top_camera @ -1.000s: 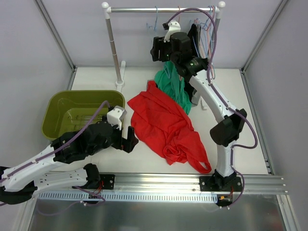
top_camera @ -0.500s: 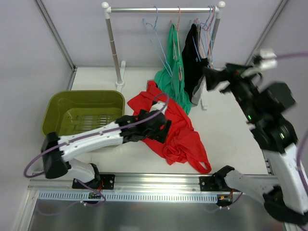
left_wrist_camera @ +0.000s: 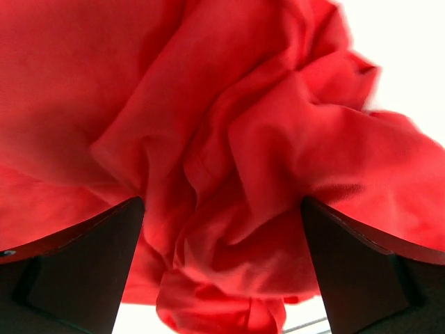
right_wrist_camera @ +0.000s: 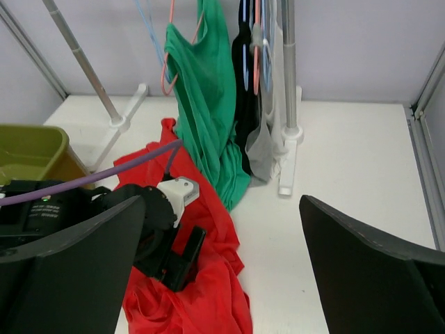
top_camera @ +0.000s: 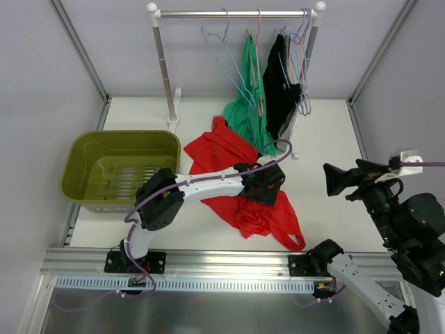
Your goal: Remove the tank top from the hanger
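Observation:
A red tank top point(top_camera: 217, 152) lies crumpled on the white table, off any hanger; it fills the left wrist view point(left_wrist_camera: 229, 139) and shows in the right wrist view point(right_wrist_camera: 208, 306). My left gripper point(top_camera: 271, 193) is open just above its folds, fingers point(left_wrist_camera: 76, 264) on either side of a bunched ridge, gripping nothing. A green tank top point(top_camera: 247, 111) hangs on a pink hanger point(right_wrist_camera: 167, 76) on the rail, its hem on the table. My right gripper point(top_camera: 328, 179) is open and empty, raised high at the right, away from the rack.
The clothes rack point(top_camera: 229, 13) stands at the back with empty blue hangers point(top_camera: 219, 42) and a black garment point(top_camera: 278, 90) near its right post. An olive bin point(top_camera: 118, 167) sits at the left. A metal rail point(top_camera: 229, 261) runs along the near edge.
My left arm swung right from beside the bin onto the red tank top. My right arm left the rack and pulled back high to the right.

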### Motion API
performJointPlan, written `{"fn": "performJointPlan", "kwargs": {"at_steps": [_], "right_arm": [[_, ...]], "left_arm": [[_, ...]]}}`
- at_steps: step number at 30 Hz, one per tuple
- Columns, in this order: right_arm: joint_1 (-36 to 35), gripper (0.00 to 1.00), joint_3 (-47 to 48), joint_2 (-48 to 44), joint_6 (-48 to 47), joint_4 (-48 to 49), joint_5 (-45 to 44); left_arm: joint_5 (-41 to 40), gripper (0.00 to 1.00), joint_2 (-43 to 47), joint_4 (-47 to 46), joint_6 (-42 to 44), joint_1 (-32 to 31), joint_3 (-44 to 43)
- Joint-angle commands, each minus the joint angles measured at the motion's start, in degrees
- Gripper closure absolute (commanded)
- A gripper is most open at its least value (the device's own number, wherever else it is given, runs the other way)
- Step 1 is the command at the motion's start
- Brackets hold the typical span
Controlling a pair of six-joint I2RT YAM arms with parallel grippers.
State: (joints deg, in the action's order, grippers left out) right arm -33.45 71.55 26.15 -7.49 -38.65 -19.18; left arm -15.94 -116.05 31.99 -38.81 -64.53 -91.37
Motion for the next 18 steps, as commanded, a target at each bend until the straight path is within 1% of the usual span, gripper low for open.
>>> {"fn": "performJointPlan", "kwargs": {"at_steps": [1, 3, 4, 5, 6, 7, 8, 9, 10, 11, 12, 14, 15, 16, 17, 18], "right_arm": [[-0.03, 0.00, -0.53, -1.19, 0.80, -2.30, 1.25], [-0.03, 0.01, -2.45, -1.98, 1.59, -1.43, 1.25], [-0.03, 0.01, -3.16, -3.03, 1.77, -1.08, 1.34], [0.05, 0.01, -3.87, -3.56, 1.95, -0.20, 1.16], [0.05, 0.01, -4.92, -3.91, 2.12, 0.24, 0.99], [0.05, 0.01, -5.36, -4.79, 2.12, 0.51, 0.99], [0.05, 0.00, -5.72, -5.14, 2.12, 0.94, 0.64], [-0.03, 0.01, -6.15, -5.41, 2.21, 1.21, 0.46], [-0.03, 0.01, -6.42, -6.02, 2.30, 1.47, 0.46], [-0.03, 0.00, -6.60, -6.29, 2.39, 1.91, 0.20], [-0.03, 0.01, -6.68, -6.55, 2.39, 2.18, -0.07], [0.05, 0.01, -6.69, -7.25, 2.30, 2.27, -1.03], [0.05, 0.01, -6.77, -7.52, 2.39, 2.44, -1.30], [-0.03, 0.01, -7.03, -7.95, 2.39, 2.44, -1.39], [0.05, 0.00, -7.12, -8.48, 2.65, 2.97, -1.56], [0.05, 0.00, -7.30, -8.66, 2.74, 3.06, -1.65]], "left_arm": [[0.38, 0.01, -4.60, 0.80, -4.26, -0.42, -1.53], [1.35, 0.01, -7.07, 0.80, -3.65, -0.59, -1.79], [2.22, 0.05, -8.65, 0.80, -3.56, -0.77, -1.62], [2.32, 0.13, -9.02, 0.80, -3.64, -0.86, -1.27], [2.06, 0.33, -8.93, 0.80, -3.82, -1.03, 0.04], [1.62, 0.45, -8.15, 0.88, -4.08, -1.38, 0.75], [0.49, 0.59, -7.36, 0.88, -4.34, -1.56, 1.71], [-0.13, 0.83, -6.48, 0.80, -4.43, -1.65, 3.64], [-0.75, 0.94, -4.12, 0.88, -4.44, -1.82, 4.62], [-1.80, 1.00, -2.53, 0.97, -4.35, -1.82, 5.67], [-2.51, 1.00, -0.69, 0.97, -4.26, -1.91, 8.03], [-4.17, 1.00, 6.07, 1.23, -3.74, -2.17, 10.15], [-6.71, 1.00, 8.45, 1.50, -3.47, -2.26, 11.99], [-7.86, 1.00, 13.60, 1.67, -2.95, -2.35, 12.62], [-9.18, 1.00, 16.35, 2.02, -1.55, -2.61, 13.41], [-12.06, 1.00, 21.34, 2.20, -0.75, -2.70, 13.50]]}}
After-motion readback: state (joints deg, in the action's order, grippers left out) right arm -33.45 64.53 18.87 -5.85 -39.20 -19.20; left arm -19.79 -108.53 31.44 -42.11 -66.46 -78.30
